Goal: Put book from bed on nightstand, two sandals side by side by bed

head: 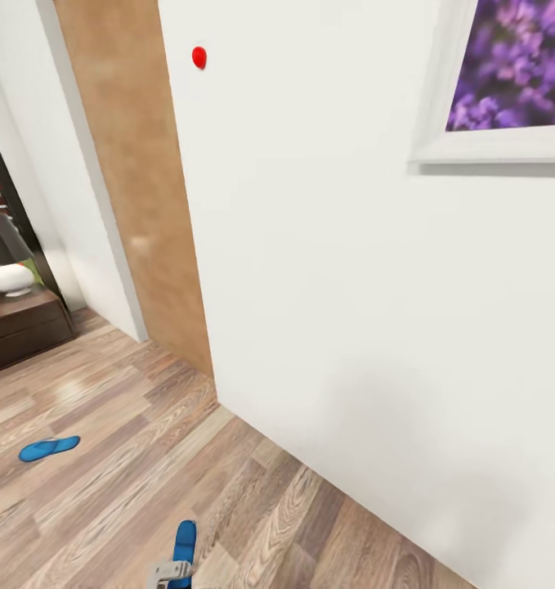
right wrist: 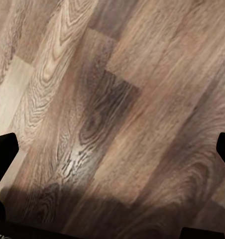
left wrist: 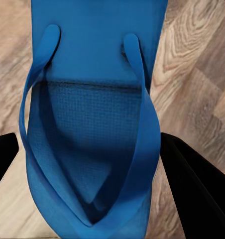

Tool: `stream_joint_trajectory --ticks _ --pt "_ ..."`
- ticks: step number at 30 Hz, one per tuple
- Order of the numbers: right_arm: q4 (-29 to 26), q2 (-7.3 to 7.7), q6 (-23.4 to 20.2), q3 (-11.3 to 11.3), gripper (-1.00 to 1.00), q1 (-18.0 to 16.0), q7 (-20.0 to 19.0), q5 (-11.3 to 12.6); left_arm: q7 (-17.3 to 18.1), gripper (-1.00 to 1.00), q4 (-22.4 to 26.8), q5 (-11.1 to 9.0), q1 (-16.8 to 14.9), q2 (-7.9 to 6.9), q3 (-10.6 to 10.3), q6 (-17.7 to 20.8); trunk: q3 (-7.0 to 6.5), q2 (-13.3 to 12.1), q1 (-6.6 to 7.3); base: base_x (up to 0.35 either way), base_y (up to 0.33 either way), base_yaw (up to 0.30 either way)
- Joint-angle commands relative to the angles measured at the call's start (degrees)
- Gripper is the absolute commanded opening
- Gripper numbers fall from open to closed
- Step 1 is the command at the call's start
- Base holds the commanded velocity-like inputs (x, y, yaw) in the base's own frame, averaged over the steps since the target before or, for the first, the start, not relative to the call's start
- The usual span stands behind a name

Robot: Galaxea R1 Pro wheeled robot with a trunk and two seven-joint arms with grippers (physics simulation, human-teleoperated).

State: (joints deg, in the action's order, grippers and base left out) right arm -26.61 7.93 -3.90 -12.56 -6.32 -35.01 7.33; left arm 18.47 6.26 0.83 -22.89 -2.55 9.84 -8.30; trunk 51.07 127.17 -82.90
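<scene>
Two sandals occupy us now, so we judge the sandal step is in hand. From the head, one sandal (head: 49, 448) lies on the wood floor (head: 130, 458) well ahead and to the left of our left claw (head: 172, 573), which holds the other sandal (head: 185, 541) pointing forward from it. At the left wrist, that held sandal (left wrist: 92, 124) sits clamped between the dark fingers (left wrist: 192, 184), straps facing us. At the right wrist, the fingers (right wrist: 4, 154) stand apart over bare planks. Next we must carry it beside its mate.
</scene>
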Motion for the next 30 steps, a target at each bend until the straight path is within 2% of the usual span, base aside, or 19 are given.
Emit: stream_joint_trajectory --ticks 1,7,16,30 --pt "0.0 -0.01 -0.4 -0.2 1.0 0.0 -0.3 0.5 0.2 -1.0 -0.1 0.1 -0.1 0.0 0.4 -0.1 0.05 0.0 0.01 0.0 0.0 0.292" --pt "0.0 -0.02 -0.4 -0.2 1.0 0.0 -0.3 0.5 0.2 -1.0 -0.1 0.1 -0.1 0.0 0.4 -0.1 0.05 0.0 0.01 0.004 0.0 0.292" --pt "0.0 -0.02 -0.4 -0.2 1.0 0.0 -0.3 0.5 0.2 -1.0 0.0 0.1 -0.1 0.0 0.4 -0.1 0.05 0.0 0.01 0.243 0.0 0.292" --pt "0.0 -0.02 -0.4 -0.2 1.0 0.0 -0.3 0.5 0.2 -1.0 0.0 0.1 -0.1 0.0 0.4 -0.1 0.05 0.0 0.01 0.012 0.0 0.291"
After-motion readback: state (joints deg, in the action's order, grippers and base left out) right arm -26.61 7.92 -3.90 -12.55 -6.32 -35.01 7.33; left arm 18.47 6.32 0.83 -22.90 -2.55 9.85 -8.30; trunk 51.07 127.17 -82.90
